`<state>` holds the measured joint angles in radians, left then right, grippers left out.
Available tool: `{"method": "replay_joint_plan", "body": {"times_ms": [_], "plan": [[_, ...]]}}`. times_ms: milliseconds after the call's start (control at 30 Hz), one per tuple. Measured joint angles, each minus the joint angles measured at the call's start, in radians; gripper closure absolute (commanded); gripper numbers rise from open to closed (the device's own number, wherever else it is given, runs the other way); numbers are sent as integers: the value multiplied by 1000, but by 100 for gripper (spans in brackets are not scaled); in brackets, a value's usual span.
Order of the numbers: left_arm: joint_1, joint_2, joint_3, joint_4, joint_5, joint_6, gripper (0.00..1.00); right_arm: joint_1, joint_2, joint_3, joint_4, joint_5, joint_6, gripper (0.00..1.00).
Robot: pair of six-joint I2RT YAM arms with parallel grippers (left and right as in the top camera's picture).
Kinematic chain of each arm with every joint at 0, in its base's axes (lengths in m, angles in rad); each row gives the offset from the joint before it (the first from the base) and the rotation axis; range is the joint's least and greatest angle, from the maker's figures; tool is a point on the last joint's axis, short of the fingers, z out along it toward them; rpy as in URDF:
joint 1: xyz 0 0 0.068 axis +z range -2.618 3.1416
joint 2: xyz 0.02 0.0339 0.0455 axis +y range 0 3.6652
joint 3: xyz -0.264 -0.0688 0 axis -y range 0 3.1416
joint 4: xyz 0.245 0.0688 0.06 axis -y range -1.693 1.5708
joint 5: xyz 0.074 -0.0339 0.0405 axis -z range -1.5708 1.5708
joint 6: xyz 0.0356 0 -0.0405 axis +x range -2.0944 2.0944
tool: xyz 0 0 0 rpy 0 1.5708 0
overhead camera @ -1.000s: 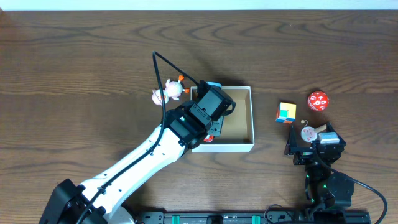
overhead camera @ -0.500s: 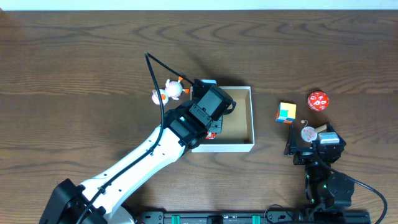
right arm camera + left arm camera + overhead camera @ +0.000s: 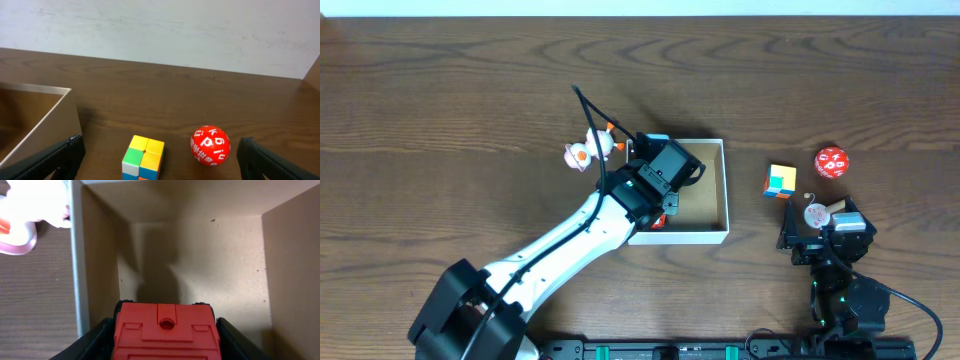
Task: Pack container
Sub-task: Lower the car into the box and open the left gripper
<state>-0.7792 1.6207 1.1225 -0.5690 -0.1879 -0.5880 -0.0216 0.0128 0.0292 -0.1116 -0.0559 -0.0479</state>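
The container (image 3: 726, 190) is a square white-walled box with a brown inside, at mid table. My left gripper (image 3: 665, 205) reaches into its left side and is shut on a red plastic toy block (image 3: 165, 330). In the left wrist view the block sits between the black fingers (image 3: 165, 340), well above the brown floor (image 3: 225, 255) beside the box's left wall. My right gripper (image 3: 160, 160) is open and empty and rests at the right of the table (image 3: 820, 228). It faces a multicoloured cube (image 3: 142, 157) and a red ball with white letters (image 3: 210, 145).
A white and pink toy animal with orange parts (image 3: 588, 148) lies just outside the box's upper left corner. The cube (image 3: 780, 181) and the red ball (image 3: 831, 161) lie right of the box. A small round white-pink disc (image 3: 816, 214) lies by the right gripper.
My left arm has shifted a little and its cable has swung, with the wrist still over the box's left side and the red block still held. The right arm has not moved.
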Motion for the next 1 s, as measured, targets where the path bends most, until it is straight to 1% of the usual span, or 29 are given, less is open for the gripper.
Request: {"method": "replay_joint_plan", "body": {"times_ms": [600, 800, 867, 1000], "plan": [[0, 31, 0, 1, -37, 0, 66, 0, 0, 0, 0, 0, 0, 1], [-1, 76, 0, 5, -38, 1, 66, 0, 0, 0, 0, 0, 0, 1], [-1, 91, 0, 5, -37, 0, 64, 0, 0, 0, 0, 0, 0, 1], [-1, 102, 0, 6, -37, 1, 56, 0, 0, 0, 0, 0, 0, 1]]}}
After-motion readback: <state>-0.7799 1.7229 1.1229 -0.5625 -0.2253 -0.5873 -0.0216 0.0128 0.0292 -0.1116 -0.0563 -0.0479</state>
